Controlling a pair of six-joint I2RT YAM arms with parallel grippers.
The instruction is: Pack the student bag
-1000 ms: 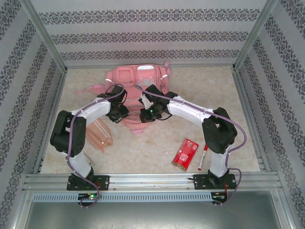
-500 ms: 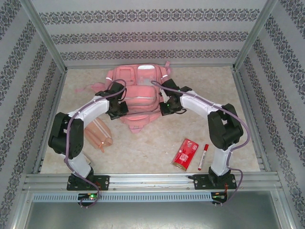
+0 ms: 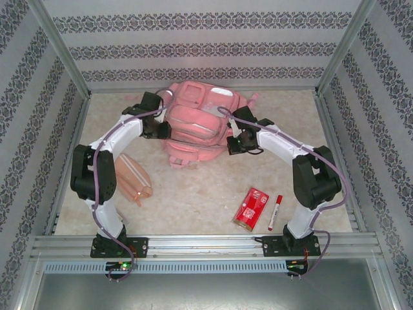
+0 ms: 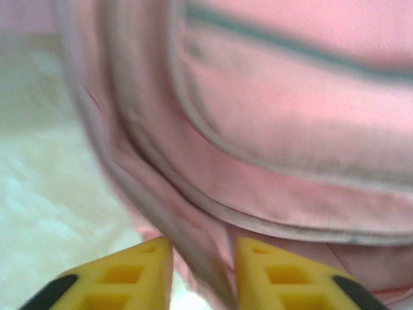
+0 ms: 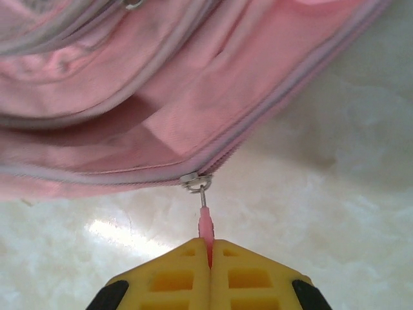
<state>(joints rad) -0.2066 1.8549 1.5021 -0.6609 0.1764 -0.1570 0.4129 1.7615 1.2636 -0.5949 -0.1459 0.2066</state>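
so the student bag [image 3: 197, 123] sits at 12 o'clock on the bench [image 3: 193, 194], right pincer [image 5: 210, 248] pinching its pink zip pull [image 5: 205, 223], probably to run the zip open, left pincer [image 4: 203, 258] spread loosely around a side fold [image 4: 148, 187].

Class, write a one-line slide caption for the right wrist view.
Right gripper pinches the pink zipper pull of the student bag, lying on the pale table.

Overhead; wrist close-ups sharing student bag [image 3: 197, 123]
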